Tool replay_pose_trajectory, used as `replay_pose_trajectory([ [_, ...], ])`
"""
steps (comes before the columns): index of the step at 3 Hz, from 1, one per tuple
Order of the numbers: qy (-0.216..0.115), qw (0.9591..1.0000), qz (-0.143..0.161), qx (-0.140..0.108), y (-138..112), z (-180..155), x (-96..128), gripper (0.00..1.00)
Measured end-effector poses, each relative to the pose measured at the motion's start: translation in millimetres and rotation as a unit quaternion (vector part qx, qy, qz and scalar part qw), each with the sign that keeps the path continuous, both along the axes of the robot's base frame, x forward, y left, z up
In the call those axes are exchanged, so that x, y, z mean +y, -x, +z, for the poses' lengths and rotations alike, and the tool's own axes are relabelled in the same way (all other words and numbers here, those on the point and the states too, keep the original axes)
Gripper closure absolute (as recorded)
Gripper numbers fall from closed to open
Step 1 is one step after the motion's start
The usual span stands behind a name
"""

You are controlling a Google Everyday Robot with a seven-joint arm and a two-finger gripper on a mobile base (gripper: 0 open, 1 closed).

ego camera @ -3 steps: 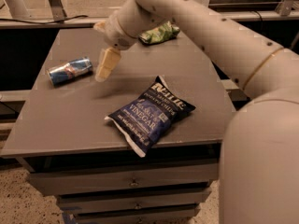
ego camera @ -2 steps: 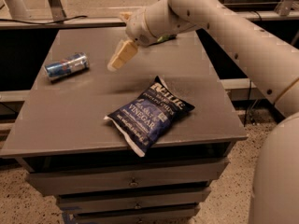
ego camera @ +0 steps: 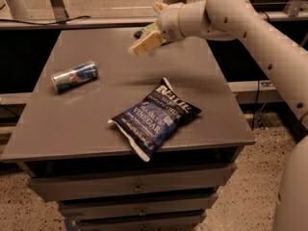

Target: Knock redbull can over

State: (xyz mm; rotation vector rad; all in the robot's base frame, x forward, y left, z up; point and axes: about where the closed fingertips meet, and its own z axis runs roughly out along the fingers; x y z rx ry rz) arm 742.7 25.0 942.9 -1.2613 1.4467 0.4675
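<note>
The redbull can [ego camera: 74, 76], silver and blue with a red marking, lies on its side at the left of the grey table top [ego camera: 96, 114]. My gripper [ego camera: 142, 44] hangs above the back middle of the table, to the right of the can and well apart from it. Its tan fingers [ego camera: 145, 42] point left and slightly down and hold nothing. The white arm [ego camera: 250, 28] reaches in from the right.
A dark blue chip bag [ego camera: 154, 117] with white lettering lies near the table's front edge, slightly overhanging it. A small green snack bag [ego camera: 142, 32] sits at the back, mostly hidden behind the gripper. Drawers [ego camera: 134, 189] run below the top.
The gripper has drawn back from beside the can, moving right, up and toward the back of the table. The can lies on its side throughout.
</note>
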Motion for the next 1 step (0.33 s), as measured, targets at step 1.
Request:
replay_pose_trajectory([
  [1, -0.004, 1.0000, -0.004, 0.000, -2.3, 0.7, -2.7, 0.00],
])
